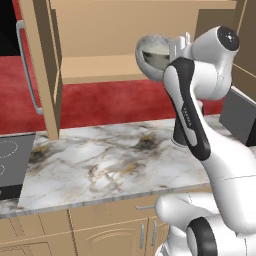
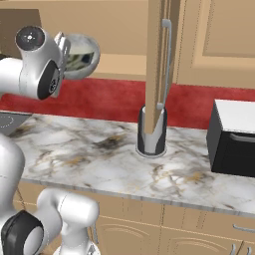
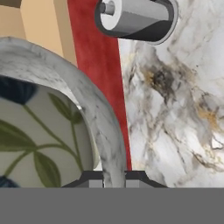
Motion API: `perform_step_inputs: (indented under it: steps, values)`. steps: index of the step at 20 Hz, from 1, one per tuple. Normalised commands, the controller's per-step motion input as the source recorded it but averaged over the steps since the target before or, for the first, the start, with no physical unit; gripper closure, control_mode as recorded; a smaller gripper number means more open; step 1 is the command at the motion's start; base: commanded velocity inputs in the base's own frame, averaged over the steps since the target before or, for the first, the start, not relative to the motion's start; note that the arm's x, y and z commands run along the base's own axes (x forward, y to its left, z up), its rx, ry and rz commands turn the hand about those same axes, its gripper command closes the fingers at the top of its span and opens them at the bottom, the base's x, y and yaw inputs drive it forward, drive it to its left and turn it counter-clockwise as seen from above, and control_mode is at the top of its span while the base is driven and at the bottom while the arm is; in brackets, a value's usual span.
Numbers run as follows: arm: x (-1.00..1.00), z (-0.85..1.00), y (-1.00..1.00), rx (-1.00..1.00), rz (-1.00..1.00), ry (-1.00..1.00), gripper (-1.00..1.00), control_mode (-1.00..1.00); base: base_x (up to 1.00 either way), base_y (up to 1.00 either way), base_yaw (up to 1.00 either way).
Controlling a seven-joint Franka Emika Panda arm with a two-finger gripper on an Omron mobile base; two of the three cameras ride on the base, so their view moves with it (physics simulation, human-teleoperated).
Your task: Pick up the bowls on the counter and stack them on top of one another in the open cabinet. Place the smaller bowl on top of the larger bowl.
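At the open cabinet (image 1: 105,75) mouth | gripper (image 3: 114,177) clenched on the larger bowl (image 1: 154,54) rim, bowl tipped, held above the counter (image 1: 115,160) beside the shelf | not yet set down; smaller bowl's placement unclear; stacking left

light: even, bright, rendered | shadows: soft, faint | glare: none | focus: sharp, slightly pixelated

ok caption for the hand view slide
Gripper shut on the larger bowl's rim, above the counter.
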Motion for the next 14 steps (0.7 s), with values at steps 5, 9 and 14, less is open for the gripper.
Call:
perform_step_inputs:
  steps: [5, 9, 14]
  values:
    - [0.18, 0.14, 0.08, -0.01, 0.0, 0.04, 1.0, -1.0, 0.0, 0.0, 0.0]
    - [0.19, 0.13, 0.06, -0.02, 0.0, 0.05, 1.0, -1.0, 0.0, 0.0, 0.0]
    - [0.22, 0.04, 0.04, -0.02, 0.0, 0.02, 1.0, -1.0, 0.0, 0.0, 0.0]
